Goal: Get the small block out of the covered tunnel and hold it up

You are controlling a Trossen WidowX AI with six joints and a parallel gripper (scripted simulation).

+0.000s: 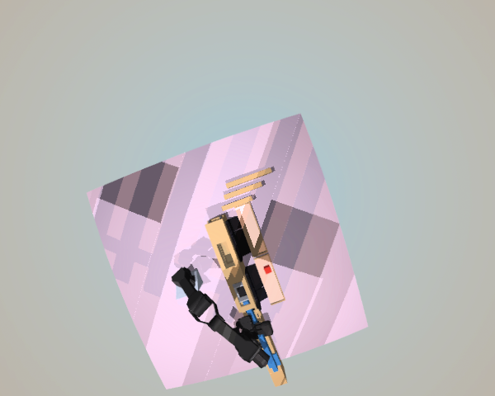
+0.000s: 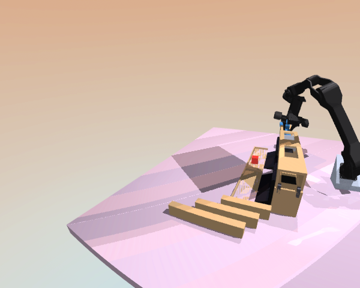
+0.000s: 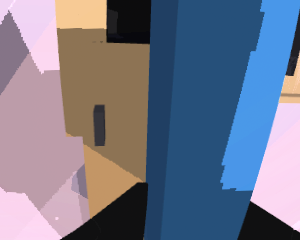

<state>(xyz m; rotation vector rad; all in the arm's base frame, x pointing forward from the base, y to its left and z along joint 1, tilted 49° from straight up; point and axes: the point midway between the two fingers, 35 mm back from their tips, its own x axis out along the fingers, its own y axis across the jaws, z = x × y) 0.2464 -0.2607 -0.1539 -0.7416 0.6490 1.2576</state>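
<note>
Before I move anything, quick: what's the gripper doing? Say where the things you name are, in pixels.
Gripper (image 1: 254,327) (image 2: 291,127) (image 3: 182,195): closed, holding the blue bar (image 1: 268,350) (image 2: 287,125) (image 3: 205,100) between its fingers.

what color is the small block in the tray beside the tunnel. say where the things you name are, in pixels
Red; the small block (image 1: 267,269) (image 2: 255,159) shows best in the exterior view.

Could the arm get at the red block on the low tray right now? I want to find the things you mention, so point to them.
Probably not straight away: its gripper (image 1: 256,327) (image 2: 288,126) (image 3: 182,195) looks shut on the blue handle (image 1: 270,351) (image 2: 287,125) (image 3: 205,100). Once released, likely yes, as nothing visibly covers the red block (image 1: 267,269) (image 2: 254,159) from above.
</note>
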